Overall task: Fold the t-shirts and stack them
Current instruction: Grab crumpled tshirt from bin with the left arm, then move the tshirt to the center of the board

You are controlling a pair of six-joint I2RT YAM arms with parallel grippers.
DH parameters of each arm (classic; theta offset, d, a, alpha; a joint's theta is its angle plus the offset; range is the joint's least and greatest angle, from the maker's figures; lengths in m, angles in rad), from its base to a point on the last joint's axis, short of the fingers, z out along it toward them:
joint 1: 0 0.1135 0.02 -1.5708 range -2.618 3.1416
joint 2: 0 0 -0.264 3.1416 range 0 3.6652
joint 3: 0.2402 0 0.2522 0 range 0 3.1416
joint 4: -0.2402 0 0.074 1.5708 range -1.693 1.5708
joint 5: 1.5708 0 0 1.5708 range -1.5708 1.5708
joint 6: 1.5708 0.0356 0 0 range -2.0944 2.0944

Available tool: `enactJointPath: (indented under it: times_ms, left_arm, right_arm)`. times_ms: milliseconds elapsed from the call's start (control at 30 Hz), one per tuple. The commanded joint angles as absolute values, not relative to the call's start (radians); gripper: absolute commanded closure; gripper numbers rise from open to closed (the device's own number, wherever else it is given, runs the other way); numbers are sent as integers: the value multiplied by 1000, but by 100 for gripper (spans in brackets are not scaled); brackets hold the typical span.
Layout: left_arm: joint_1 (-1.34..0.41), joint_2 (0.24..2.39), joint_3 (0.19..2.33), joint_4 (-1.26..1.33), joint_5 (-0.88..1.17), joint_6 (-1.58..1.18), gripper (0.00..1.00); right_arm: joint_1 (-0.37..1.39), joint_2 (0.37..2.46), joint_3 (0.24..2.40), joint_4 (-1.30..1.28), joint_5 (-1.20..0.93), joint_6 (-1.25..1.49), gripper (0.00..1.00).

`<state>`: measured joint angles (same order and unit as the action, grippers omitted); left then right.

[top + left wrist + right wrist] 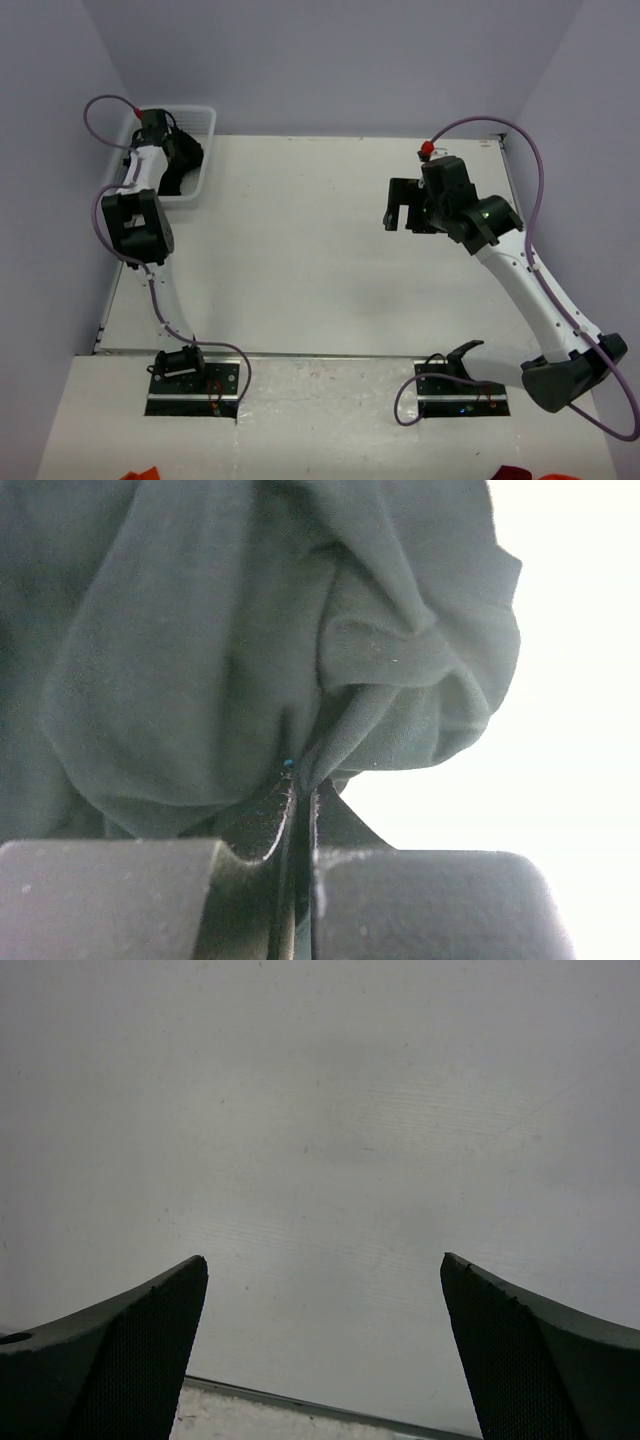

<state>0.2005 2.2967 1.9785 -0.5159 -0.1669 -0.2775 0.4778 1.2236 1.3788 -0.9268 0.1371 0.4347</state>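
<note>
A black t-shirt [200,630] fills the left wrist view as bunched, wrinkled cloth. My left gripper [300,785] is shut on a fold of it, with the cloth pinched between the fingertips. From above, the left gripper [185,155] reaches down into the white mesh basket [205,112] at the far left, where dark t-shirt cloth [172,183] shows beside it. My right gripper [400,207] hangs over the right part of the table, far from the basket. In its wrist view the right gripper [323,1265] is open, with only the white table top between its fingers.
The white table [300,260] spreads between the two arms. Purple walls close in the back and both sides. A purple cable [95,115] loops beside the basket, and another arcs over the right arm [520,255].
</note>
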Motion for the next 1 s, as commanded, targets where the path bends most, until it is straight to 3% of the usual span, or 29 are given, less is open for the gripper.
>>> enactJointPath:
  times_ms: [0,233,433,667,800,867,967]
  left_arm:
    - [199,2090,2005,-318,41,-278,100]
    - [195,1853,2075,-180,293,-313,100]
    - [167,1701,2072,67,628,-552,100]
    - [-44,1585,2059,323,821,-831,100]
    - [-145,1516,1895,624,868,-1095,100]
    - [-185,1462,1849,600,896,-1086,100]
    - [-198,1355,1589,458,867,-974,100]
  right_arm:
    - [483,1195,1379,-928,150,448,1]
    - [482,1184,1378,-914,213,443,1]
    - [482,1169,1351,-897,251,459,1]
    - [482,1147,1276,-839,278,497,1]
    - [482,1115,1218,-827,377,564,1]
    - [482,1074,1201,-812,464,598,1]
    - [482,1019,1157,-733,494,577,1]
